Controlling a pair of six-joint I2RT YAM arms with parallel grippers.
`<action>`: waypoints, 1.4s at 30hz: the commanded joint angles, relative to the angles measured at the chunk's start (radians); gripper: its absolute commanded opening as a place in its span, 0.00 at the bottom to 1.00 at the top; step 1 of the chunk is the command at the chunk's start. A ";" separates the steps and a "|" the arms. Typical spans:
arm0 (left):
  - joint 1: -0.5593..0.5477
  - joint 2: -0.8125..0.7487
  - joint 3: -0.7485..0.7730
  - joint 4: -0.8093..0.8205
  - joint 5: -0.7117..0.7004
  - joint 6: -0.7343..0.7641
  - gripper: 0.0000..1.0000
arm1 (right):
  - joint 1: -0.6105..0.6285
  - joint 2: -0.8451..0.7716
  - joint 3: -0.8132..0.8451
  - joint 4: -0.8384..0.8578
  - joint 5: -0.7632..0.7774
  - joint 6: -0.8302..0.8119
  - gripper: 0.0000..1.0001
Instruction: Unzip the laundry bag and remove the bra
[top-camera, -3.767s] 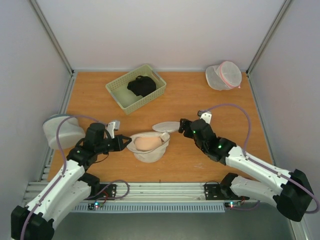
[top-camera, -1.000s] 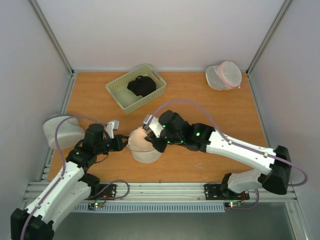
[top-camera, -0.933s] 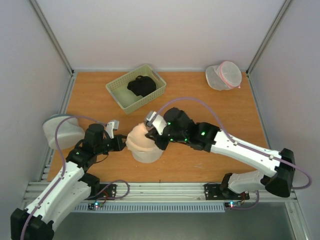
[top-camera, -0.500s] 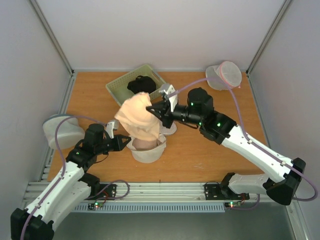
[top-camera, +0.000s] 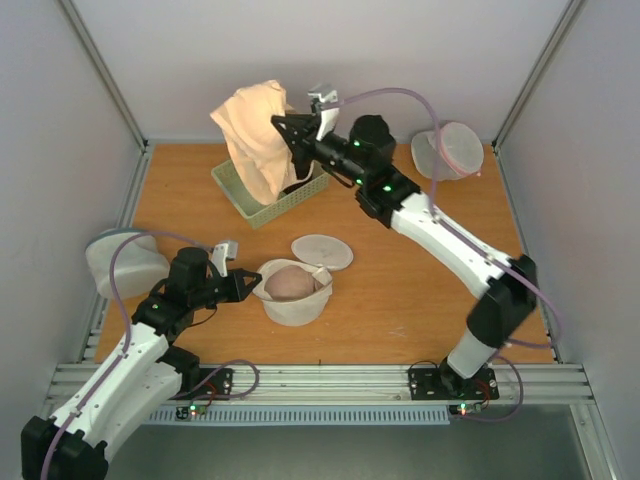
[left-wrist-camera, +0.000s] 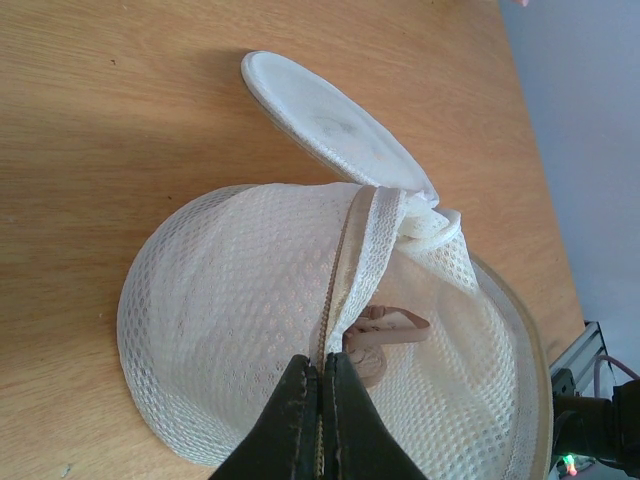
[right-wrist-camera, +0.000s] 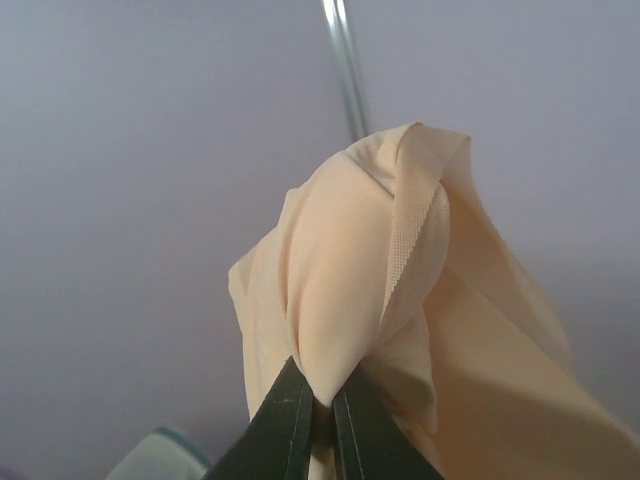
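My right gripper (top-camera: 279, 123) is shut on the peach bra (top-camera: 254, 135) and holds it high above the far left of the table, the cloth hanging down over the green basket. The right wrist view shows the bra (right-wrist-camera: 400, 270) bunched between my right gripper's (right-wrist-camera: 318, 400) tips. The round cream mesh laundry bag (top-camera: 296, 305) sits open near the front, its flat round lid (top-camera: 322, 250) folded back beside it. A pinkish-beige item (top-camera: 290, 283) lies inside. My left gripper (top-camera: 251, 285) is shut on the bag's zip edge (left-wrist-camera: 345, 270), its tips (left-wrist-camera: 322, 378) pinching the mesh rim.
The green basket (top-camera: 238, 192) at the back holds a dark item (top-camera: 296, 170), partly hidden by the bra. A white mesh bag with a pink zip (top-camera: 450, 150) stands at the back right. A greyish-white mesh bag (top-camera: 120, 262) rests at the left edge.
The right gripper pulled the bra out of the bag and carried it up and away, to above the green basket. The left gripper kept its hold on the bag.
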 joint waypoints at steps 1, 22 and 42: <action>-0.001 -0.009 -0.012 0.049 -0.014 0.002 0.01 | -0.009 0.174 0.090 0.152 0.061 0.050 0.01; 0.004 -0.032 -0.021 0.064 -0.022 -0.005 0.01 | -0.033 0.810 0.502 -0.192 0.124 0.250 0.01; 0.003 -0.023 -0.024 0.064 -0.028 -0.005 0.01 | -0.034 1.032 0.829 -0.571 0.255 0.140 0.12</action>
